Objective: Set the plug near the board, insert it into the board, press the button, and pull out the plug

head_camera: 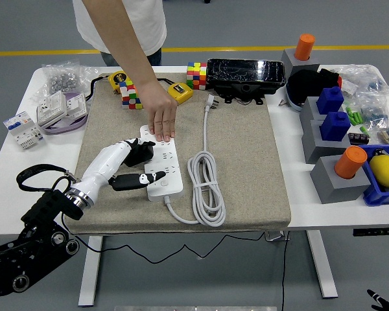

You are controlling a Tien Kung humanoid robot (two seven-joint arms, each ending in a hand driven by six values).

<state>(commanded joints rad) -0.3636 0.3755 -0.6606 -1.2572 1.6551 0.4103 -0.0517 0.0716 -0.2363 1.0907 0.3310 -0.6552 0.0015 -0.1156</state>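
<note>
One hand works: the robot's left hand (131, 162), fingers closed on the black plug (141, 151), holds it at the left edge of the white board (161, 165). A person's hand (162, 118) pins the board's far end (its length runs away from the robot), so sockets lie just right of the plug.

We see a coarse, matt beige cloth mat (246, 168) covering the middle of the smooth white table (13, 162). On it lies a glossy white plastic board (165, 168) with a smooth grey rubbery cable (207, 188). Our left hand (133, 165), shiny white and black plastic, holds a matt black plug (139, 152). Crinkled clear plastic bags (61, 76) lie at the far left corner.
</note>
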